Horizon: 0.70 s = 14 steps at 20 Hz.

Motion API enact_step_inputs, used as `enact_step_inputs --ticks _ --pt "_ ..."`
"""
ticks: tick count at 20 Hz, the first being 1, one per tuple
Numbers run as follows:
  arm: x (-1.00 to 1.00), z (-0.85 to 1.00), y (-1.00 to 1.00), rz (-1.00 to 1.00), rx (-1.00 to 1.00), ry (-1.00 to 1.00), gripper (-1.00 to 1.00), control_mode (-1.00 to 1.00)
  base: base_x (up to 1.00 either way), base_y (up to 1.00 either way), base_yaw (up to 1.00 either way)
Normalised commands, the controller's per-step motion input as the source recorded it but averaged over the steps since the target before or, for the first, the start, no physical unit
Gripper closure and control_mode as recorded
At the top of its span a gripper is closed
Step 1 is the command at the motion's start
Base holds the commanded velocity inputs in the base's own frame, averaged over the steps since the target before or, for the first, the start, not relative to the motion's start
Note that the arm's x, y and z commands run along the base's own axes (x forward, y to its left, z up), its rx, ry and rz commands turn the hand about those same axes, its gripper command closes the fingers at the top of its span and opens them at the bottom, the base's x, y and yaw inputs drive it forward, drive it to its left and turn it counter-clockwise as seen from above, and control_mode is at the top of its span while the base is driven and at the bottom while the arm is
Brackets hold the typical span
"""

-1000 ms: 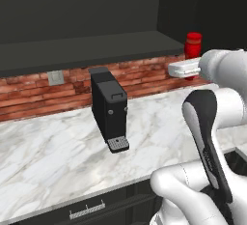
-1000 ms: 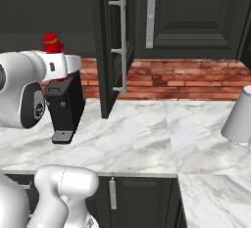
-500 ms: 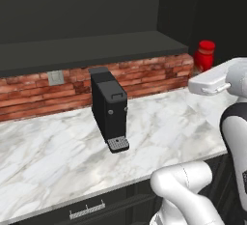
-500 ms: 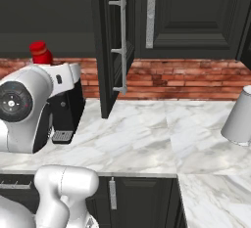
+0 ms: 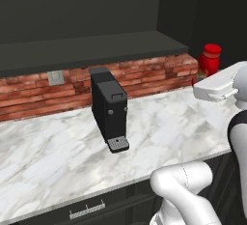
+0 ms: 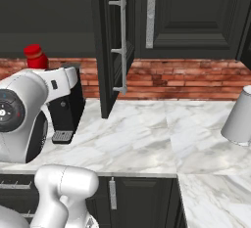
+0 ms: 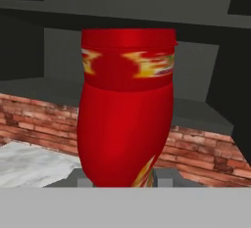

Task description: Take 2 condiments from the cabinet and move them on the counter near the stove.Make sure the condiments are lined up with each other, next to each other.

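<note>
Red bottle (image 7: 126, 109) fills centre of hand view, jaws clamped on its base; we carry it upright above marble tabletop (image 5: 159, 127), left of frame, so it sets down standing.

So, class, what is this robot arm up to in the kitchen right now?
The arm has its jaws shut on the red bottle and holds it in the air above the marble counter, out of the cabinet. The black coffee machine stands on the counter by the brick wall.
</note>
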Motion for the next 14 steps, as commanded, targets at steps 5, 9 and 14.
enact_step_inputs --ticks 5,9,14 --pt "0.0 0.0 0.0 0.0 0.0 0.0 1.0 -1.0 0.0 0.0 0.0" --pt "0.0 0.0 0.0 0.0 0.0 0.0 1.0 -1.0 0.0 0.0 0.0" --pt "-0.01 0.0 0.0 0.0 0.0 0.0 1.0 1.0 -0.31 0.0 0.0"
